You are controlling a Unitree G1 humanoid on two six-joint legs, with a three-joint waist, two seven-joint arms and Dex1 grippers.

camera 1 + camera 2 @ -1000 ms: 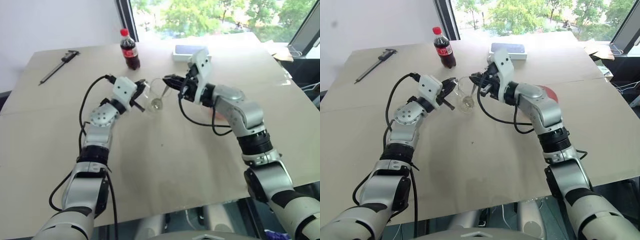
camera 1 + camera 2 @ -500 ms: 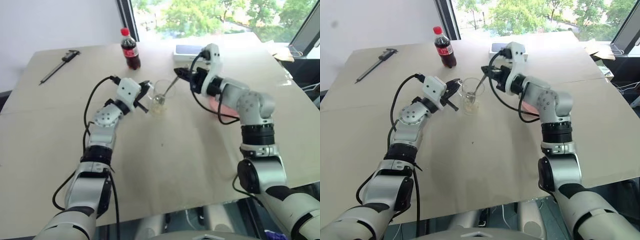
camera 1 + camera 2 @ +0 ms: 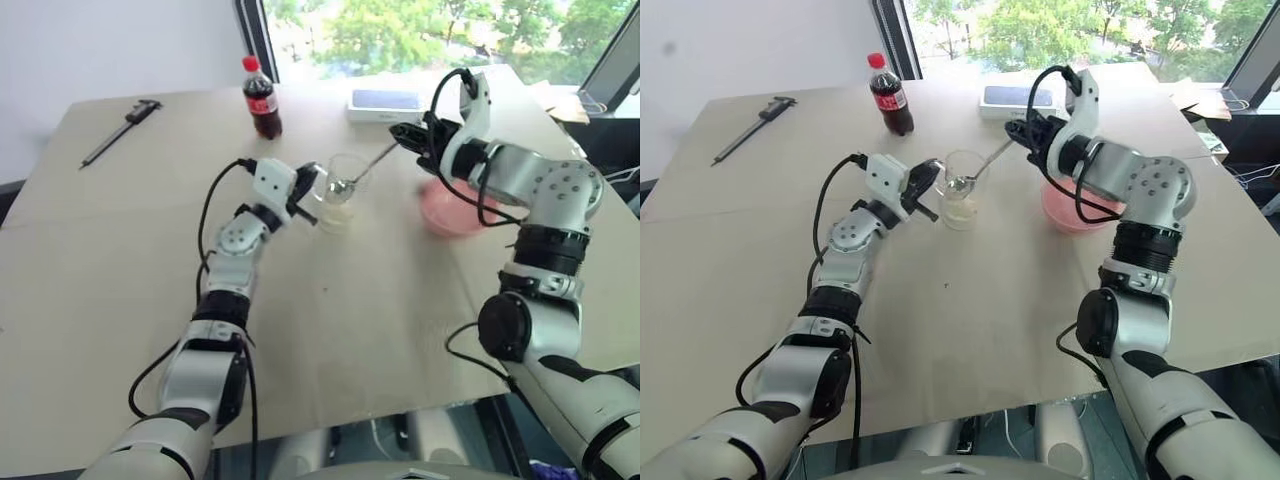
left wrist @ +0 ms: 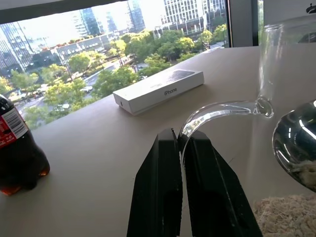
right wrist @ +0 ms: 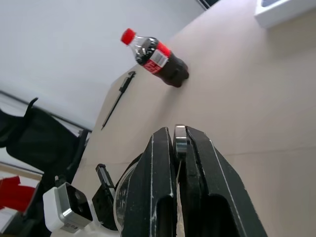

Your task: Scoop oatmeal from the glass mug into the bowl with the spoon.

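**Spoon bowl inside the oat-filled mug**

The small clear glass mug (image 3: pixel 962 190) stood upright near the middle of the beige table (image 3: pixel 970 320), just left of centre in the head views. A low heap of pale off-white oatmeal (image 3: pixel 960 211) lay in its bottom, seen through the glass; the left wrist view showed the flakes (image 4: pixel 284 215) heaped below the spoon's bowl.

The left gripper (image 3: pixel 925 190) had its two black fingers (image 4: pixel 160 197) pressed together on the mug's curved glass handle (image 4: pixel 217 111), holding the mug from the left.

The shiny silver metal spoon (image 3: pixel 975 175) slanted from upper right down to the mug, its round bowl (image 4: pixel 296 143) inside it just above the oats, with a few flakes in it. The right gripper (image 3: pixel 1025 135) clamped the end of the long thin handle (image 5: pixel 180 138) between closed fingers.

The round, plain pink bowl (image 3: pixel 1072 208) sat right of the mug, well apart from it and partly hidden behind the right arm; I could not tell what it held.

A dark cola bottle with a red cap (image 3: pixel 887 96) stood upright toward the upper left, and a flat white box (image 3: pixel 1015 98) lay at upper centre.
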